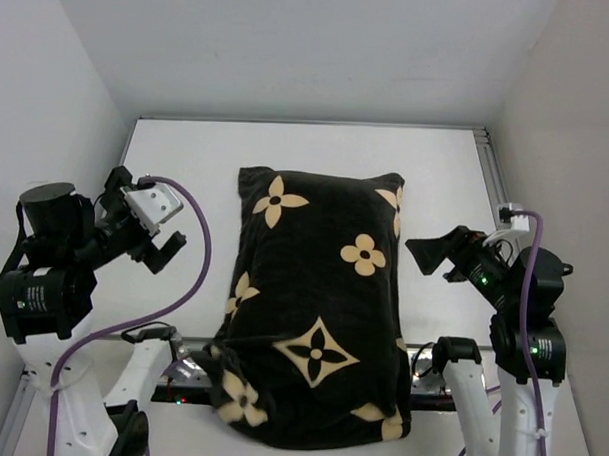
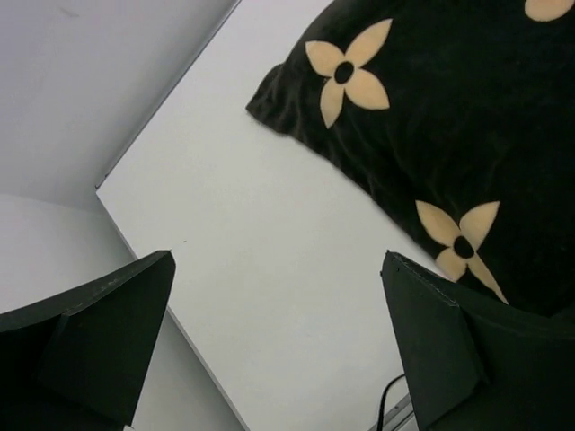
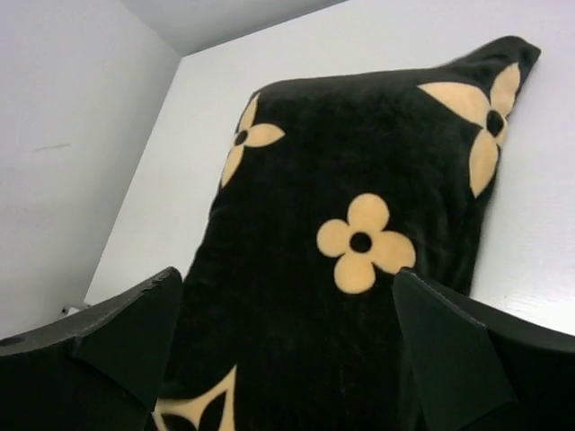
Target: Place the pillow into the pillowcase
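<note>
Pillowcase: black plush with tan flowers and one diamond star, lying lengthwise in the middle of the top view on the white desk. Plump and rounded, far corners toward the upper centre of the frame, near end at the bottom edge between the two arm bases. Rumpled at the lower left corner.

Pillow: hidden. Cannot tell from any view whether inside, though the pillowcase bulges full.

Left pincer: spread wide, pinching nothing. At middle left of the top view, well apart from the pillowcase. In its own wrist view, dark fingers at the two lower corners, bare desk between, a pillowcase corner with a flower at upper right.

Right pincer: spread wide too, pinching nothing. At middle right of the top view, just beside the pillowcase's right edge, not touching. In its own wrist view, fingers at the lower corners, pillowcase filling the centre.
</note>
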Available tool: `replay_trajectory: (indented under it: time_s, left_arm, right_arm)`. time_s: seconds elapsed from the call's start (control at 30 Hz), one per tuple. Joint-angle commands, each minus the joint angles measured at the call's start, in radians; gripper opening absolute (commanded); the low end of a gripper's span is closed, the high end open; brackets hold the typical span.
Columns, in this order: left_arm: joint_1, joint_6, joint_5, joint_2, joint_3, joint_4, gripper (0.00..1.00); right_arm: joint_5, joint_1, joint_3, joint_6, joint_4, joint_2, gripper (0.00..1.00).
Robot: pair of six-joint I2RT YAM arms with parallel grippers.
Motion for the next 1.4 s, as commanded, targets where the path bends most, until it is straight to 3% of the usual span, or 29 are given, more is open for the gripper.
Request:
replay_trajectory:
  time_s: [0.0, 0.03, 0.07, 0.1, 0.13, 0.17, 0.2, 0.23, 0.27, 0.3, 0.33, 0.37, 0.4, 0.5, 0.57, 0.7, 0.73, 0.8, 0.87, 0.9, 1.0, 1.07, 1.1, 1.17, 1.2, 1.3, 1.37]
  left_arm:
    - [-0.013, -0.025, -0.027, 0.032, -0.045, 0.108, 1.00]
    - [-0.016, -0.046, -0.025, 0.036, -0.063, 0.132, 1.00]
    - [-0.027, -0.077, -0.015, 0.046, -0.105, 0.182, 1.00]
    - [-0.034, -0.086, -0.001, 0.070, -0.128, 0.205, 0.95]
    - [-0.039, -0.097, 0.013, 0.084, -0.149, 0.228, 0.82]
    - [-0.063, -0.111, 0.027, 0.105, -0.195, 0.254, 0.64]
    - [-0.082, -0.173, 0.019, 0.157, -0.218, 0.328, 0.24]
    - [-0.102, -0.227, -0.007, 0.186, -0.238, 0.374, 0.13]
    - [-0.151, -0.317, -0.101, 0.223, -0.275, 0.418, 0.11]
    - [-0.165, -0.335, -0.151, 0.304, -0.284, 0.470, 0.16]
    - [-0.218, -0.333, -0.184, 0.347, -0.288, 0.476, 0.25]
    - [-0.285, -0.329, -0.238, 0.436, -0.281, 0.476, 0.36]
    - [-0.320, -0.327, -0.255, 0.478, -0.280, 0.477, 0.57]
    - [-0.413, -0.365, -0.310, 0.608, -0.289, 0.540, 0.78]
    - [-0.444, -0.399, -0.318, 0.679, -0.297, 0.598, 0.86]
    - [-0.458, -0.412, -0.297, 0.765, -0.320, 0.672, 0.88]
    - [-0.458, -0.412, -0.298, 0.777, -0.336, 0.686, 0.88]
    - [-0.452, -0.407, -0.301, 0.823, -0.343, 0.741, 0.87]
    - [-0.427, -0.410, -0.300, 0.887, -0.312, 0.787, 0.86]
    - [-0.418, -0.415, -0.298, 0.917, -0.288, 0.798, 0.85]
    - [-0.387, -0.451, -0.315, 1.080, -0.081, 0.827, 0.80]
    - [-0.377, -0.488, -0.361, 1.145, 0.022, 0.851, 0.80]
    - [-0.361, -0.507, -0.419, 1.177, 0.130, 0.862, 0.80]
    - [-0.345, -0.562, -0.458, 1.252, 0.238, 0.856, 0.81]
    - [-0.325, -0.580, -0.481, 1.273, 0.336, 0.839, 0.81]
    - [-0.286, -0.590, -0.492, 1.274, 0.378, 0.775, 0.82]
    - [-0.256, -0.570, -0.475, 1.212, 0.316, 0.801, 0.85]
  right_arm:
    - [0.078, -0.004, 0.017, 0.026, 0.002, 0.052, 0.95]
    - [0.072, -0.003, 0.008, 0.037, 0.020, 0.069, 0.86]
    - [0.066, -0.003, -0.013, 0.035, 0.025, 0.117, 0.54]
    - [0.063, -0.003, -0.027, 0.035, 0.025, 0.145, 0.33]
    - [0.068, -0.003, -0.043, 0.029, 0.022, 0.174, 0.17]
    - [0.081, -0.001, -0.088, 0.029, 0.028, 0.231, 0.10]
    - [0.100, 0.000, -0.110, 0.035, 0.035, 0.257, 0.24]
    - [0.124, 0.003, -0.157, 0.043, 0.069, 0.282, 0.47]
    - [0.138, 0.014, -0.182, 0.049, 0.095, 0.331, 0.67]
    - [0.152, 0.025, -0.202, 0.063, 0.119, 0.355, 0.78]
    - [0.176, 0.060, -0.242, 0.079, 0.186, 0.383, 0.98]
    - [0.193, 0.096, -0.257, 0.086, 0.221, 0.412, 0.99]
    - [0.210, 0.121, -0.265, 0.090, 0.250, 0.485, 0.99]
    - [0.260, 0.222, -0.264, 0.101, 0.359, 0.652, 0.99]
    - [0.269, 0.270, -0.258, 0.112, 0.403, 0.733, 0.99]
    - [0.224, 0.313, -0.273, 0.135, 0.541, 0.898, 0.95]
    - [0.218, 0.319, -0.265, 0.141, 0.575, 0.966, 0.91]
    - [0.188, 0.309, -0.230, 0.155, 0.600, 1.039, 0.52]
    - [0.184, 0.281, -0.092, 0.162, 0.589, 1.148, 0.00]
    - [0.192, 0.275, -0.031, 0.159, 0.580, 1.182, 0.00]
    - [0.261, 0.266, 0.414, 0.104, 0.508, 1.372, 0.00]
    - [0.305, 0.264, 0.602, 0.100, 0.476, 1.459, 0.00]
    - [0.319, 0.252, 0.750, 0.127, 0.457, 1.503, 0.10]
    - [0.289, 0.240, 0.859, 0.153, 0.456, 1.608, 0.66]
    - [0.223, 0.224, 0.935, 0.161, 0.433, 1.639, 0.98]
    - [0.177, 0.207, 0.979, 0.089, 0.289, 1.667, 0.99]
    - [0.252, 0.198, 0.878, 0.023, 0.281, 1.542, 0.99]
